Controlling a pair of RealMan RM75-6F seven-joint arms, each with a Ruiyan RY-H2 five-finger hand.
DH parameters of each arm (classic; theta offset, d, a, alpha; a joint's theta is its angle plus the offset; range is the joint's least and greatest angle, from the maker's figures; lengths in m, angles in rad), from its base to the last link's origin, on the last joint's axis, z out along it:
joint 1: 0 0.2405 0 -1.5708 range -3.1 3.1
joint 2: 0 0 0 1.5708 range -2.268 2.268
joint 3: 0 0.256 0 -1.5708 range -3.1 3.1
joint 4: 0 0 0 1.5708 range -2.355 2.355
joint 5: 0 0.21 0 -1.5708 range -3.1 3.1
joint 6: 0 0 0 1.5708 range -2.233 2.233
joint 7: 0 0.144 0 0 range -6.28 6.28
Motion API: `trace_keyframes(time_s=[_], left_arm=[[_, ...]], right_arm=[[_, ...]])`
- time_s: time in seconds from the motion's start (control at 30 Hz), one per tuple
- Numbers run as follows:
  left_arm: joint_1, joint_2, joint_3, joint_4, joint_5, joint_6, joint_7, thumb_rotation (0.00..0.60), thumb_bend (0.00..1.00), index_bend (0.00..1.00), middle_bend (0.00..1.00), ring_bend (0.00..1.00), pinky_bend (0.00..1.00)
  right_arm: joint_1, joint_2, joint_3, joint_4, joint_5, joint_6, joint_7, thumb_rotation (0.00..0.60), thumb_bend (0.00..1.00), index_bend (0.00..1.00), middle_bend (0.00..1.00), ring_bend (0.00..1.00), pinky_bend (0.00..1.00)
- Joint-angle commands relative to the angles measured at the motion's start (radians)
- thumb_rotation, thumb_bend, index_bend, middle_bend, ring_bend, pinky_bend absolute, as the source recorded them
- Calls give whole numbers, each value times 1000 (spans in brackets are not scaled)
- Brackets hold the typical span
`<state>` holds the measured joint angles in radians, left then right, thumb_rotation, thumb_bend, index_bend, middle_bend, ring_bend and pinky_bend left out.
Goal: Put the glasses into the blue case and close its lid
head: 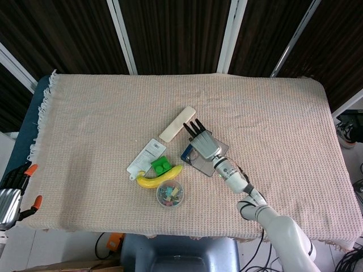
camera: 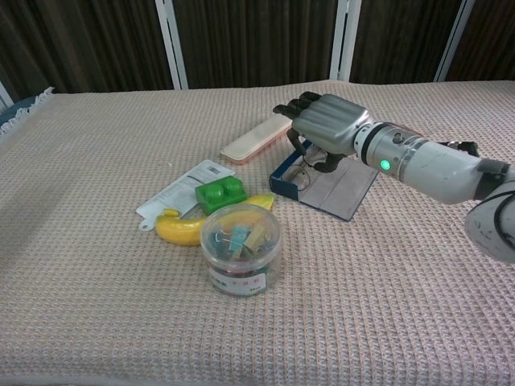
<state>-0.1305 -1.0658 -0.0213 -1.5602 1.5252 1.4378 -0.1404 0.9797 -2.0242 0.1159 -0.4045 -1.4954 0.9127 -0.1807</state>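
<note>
R hand (camera: 326, 129) hovers over the blue case (camera: 322, 186) near table centre, fingers stretched toward 11 o'clock in head view, thumb curled under; whether it pinches the glasses (camera: 299, 171) I can't tell, looks more like resting above them. Glasses sit in the case's tray at its 9 o'clock end, prob. so the lid (camera: 344, 189) can fold over from the 4 o'clock side, where it lies flat on the cloth (head: 272, 113). Case's long axis runs approx 1-to-7 in head view; glasses' own axis too small to read. L hand (head: 10, 198) waits at table's 8 o'clock corner, off the edge, well apart, fingers seemingly loose w/ nothing in them. Cream case (head: 177, 123) lies just beside at 11 o'clock; banana (head: 159, 177), green block (head: 160, 165), clip tub (head: 171, 194) cluster at 8 o'clock. Judgement: glasses in, lid not yet shut.
</note>
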Motion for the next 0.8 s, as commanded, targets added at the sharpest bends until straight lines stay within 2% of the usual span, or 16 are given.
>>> trace_keyframes(time_s=[0.03,0.2,0.3,0.5,0.63,0.8], left_arm=[[0,0,0,0,1,1,0,600,394,0,0,0,95],[3,0,-1,1,1,7,-4,600,394,0,0,0,95],[4,2,1,0,7,12,-6,600,394,0,0,0,96],[6,0,3,-2,15,18,-2,600,393,0,0,0,96],[6,-2,5,-6,17,18,8,600,393,0,0,0,97],[6,-5,4,-7,18,19,16,600,393,0,0,0,97]], right_arm=[[-4,6,-1,-7,-1,13,4,600,403,493,103,0,0],[-39,53,-16,-60,-14,62,13,600,330,437,89,0,0],[-85,119,-51,-143,-41,112,20,600,303,403,65,0,0],[-183,253,-138,-295,-110,218,45,600,301,464,61,0,0],[-218,285,-178,-305,-141,238,45,600,284,504,61,0,0],[-236,277,-202,-244,-161,231,76,600,282,534,60,0,0]])
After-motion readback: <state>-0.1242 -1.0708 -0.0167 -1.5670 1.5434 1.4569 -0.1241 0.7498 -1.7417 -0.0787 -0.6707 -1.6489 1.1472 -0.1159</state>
